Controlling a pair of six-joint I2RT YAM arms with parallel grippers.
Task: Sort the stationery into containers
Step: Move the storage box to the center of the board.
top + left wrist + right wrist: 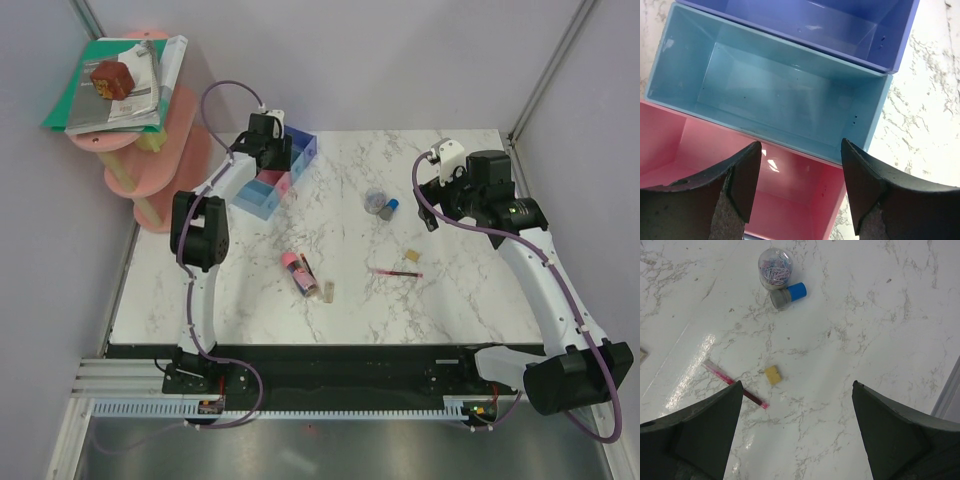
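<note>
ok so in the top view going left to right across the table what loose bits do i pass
pink-capped tube → small tan block → clear round tub of clips → grey blue-capped cylinder → second tan block. the red pen spans several of these, so it's left out

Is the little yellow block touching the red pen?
Apart. The right wrist view shows a strip of bare tabletop between the yellow block and the red pen.
</note>
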